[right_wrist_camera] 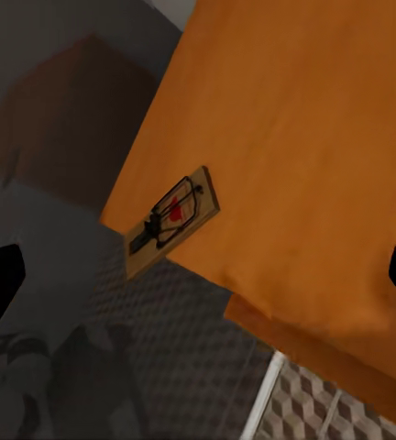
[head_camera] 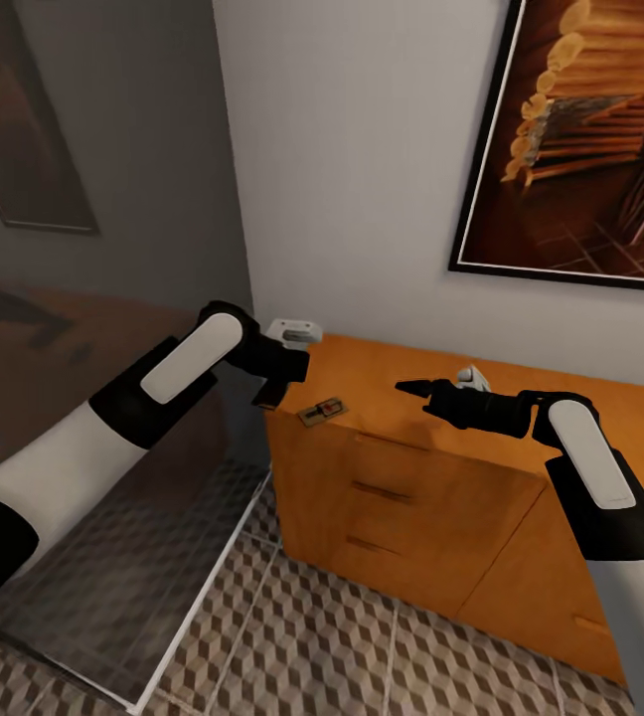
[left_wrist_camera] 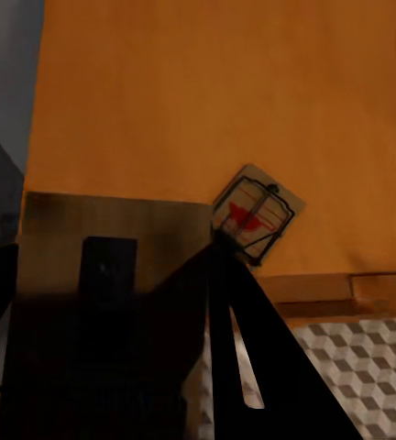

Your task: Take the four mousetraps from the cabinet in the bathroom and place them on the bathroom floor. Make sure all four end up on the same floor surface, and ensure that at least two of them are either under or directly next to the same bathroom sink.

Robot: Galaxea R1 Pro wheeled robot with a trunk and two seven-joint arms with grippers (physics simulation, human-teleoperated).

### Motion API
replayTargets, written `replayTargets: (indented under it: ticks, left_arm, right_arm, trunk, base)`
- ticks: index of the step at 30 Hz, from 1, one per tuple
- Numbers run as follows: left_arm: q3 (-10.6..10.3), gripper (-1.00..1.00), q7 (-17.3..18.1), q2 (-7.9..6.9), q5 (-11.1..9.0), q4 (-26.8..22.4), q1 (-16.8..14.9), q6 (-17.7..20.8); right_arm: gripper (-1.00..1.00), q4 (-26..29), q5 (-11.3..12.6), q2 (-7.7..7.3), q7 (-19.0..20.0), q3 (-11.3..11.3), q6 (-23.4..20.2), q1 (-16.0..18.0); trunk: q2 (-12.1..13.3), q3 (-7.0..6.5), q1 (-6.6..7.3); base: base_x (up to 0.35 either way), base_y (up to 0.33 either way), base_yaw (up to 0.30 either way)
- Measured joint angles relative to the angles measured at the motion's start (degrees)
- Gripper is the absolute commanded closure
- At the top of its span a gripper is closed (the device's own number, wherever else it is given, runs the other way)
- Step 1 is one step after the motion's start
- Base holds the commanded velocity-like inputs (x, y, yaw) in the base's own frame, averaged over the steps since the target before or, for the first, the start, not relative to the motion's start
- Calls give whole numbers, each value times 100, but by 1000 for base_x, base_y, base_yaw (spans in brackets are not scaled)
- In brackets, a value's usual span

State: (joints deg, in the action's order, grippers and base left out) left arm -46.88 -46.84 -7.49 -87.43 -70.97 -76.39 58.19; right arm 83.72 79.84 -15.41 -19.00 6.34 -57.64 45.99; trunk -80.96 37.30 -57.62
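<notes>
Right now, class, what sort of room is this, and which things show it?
Probably a tiled domestic room: cube-patterned floor tiles, an orange wooden cabinet carrying a mousetrap, and a framed picture on the wall.

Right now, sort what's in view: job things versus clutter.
Job:
- mousetrap at the cabinet top's front edge
- cabinet
- floor
- left hand, beside the trap
- right hand, above the cabinet top

Just there:
- painting
- glass panel

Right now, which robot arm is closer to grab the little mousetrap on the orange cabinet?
Left, probably. The left gripper hangs right beside the mousetrap at the cabinet corner; the right gripper hovers farther away.
</notes>
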Motion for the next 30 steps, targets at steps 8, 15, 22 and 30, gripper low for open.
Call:
replayTargets:
  ticks: [8,15,22,30]
  left_arm:
    - [130,100,1,1,11,38,9,-37]
    - [299,100,6,20,9,77,17,-38]
    - [324,100,6,29,6,74,17,-24]
    - [339,100,3,69,5,72,18,-23]
  right_arm:
    - [-100,-1,0,1,0,0,0,-1]
    - [-100,-1,2,6,0,0,0,-1]
    - [-100,-5,2,7,0,0,0,-6]
    - [-100,-10,0,7,-6,0,0,-7]
  trunk:
    - [0,0,3]
    - [159,-71,91]
    - [439,-197,244]
    - [760,-341,420]
  base:
    - [-70,0,0]
    - [-5,0,0]
    - [0,0,0]
    - [0,0,101]
